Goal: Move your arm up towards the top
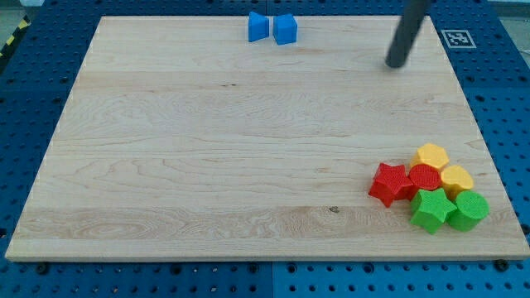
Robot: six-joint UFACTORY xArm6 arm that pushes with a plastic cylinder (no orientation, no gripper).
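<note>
In the camera view, my tip (pixel 396 64) sits on the wooden board (pixel 207 149) near the view's top, right of the two blue blocks (pixel 272 27) and well apart from them. There are no fingers to open or close, only a bare rod. The cluster of red, yellow and green blocks (pixel 429 197) lies well below my tip, toward the view's bottom right, untouched by it. To do the move well, I judge the tip should travel straight toward the board's top edge, staying right of the blue blocks so nothing gets nudged.

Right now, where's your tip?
My tip is near the board's top right in the camera view, right of the two blue blocks, touching nothing.
</note>
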